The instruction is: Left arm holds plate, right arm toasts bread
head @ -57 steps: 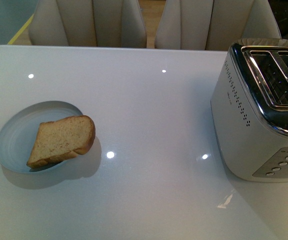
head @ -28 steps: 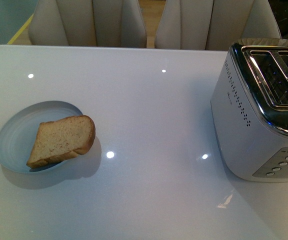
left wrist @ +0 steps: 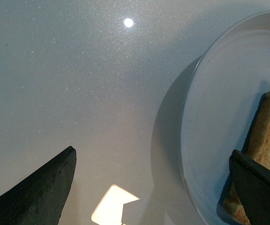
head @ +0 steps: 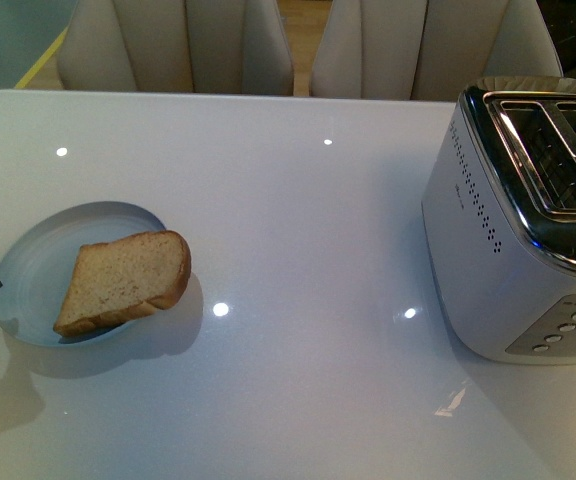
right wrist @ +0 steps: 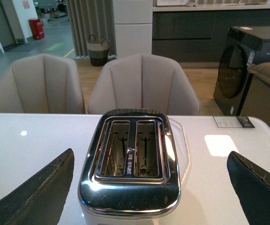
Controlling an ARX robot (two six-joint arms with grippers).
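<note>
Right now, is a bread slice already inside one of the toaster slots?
No, both slots of the toaster stand empty, and the bread slice lies on the plate.

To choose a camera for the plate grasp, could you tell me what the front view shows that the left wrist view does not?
Only the front view shows the toaster and chairs. Only the left wrist view shows the left tool open. Both show the plate, bread and table.
</note>
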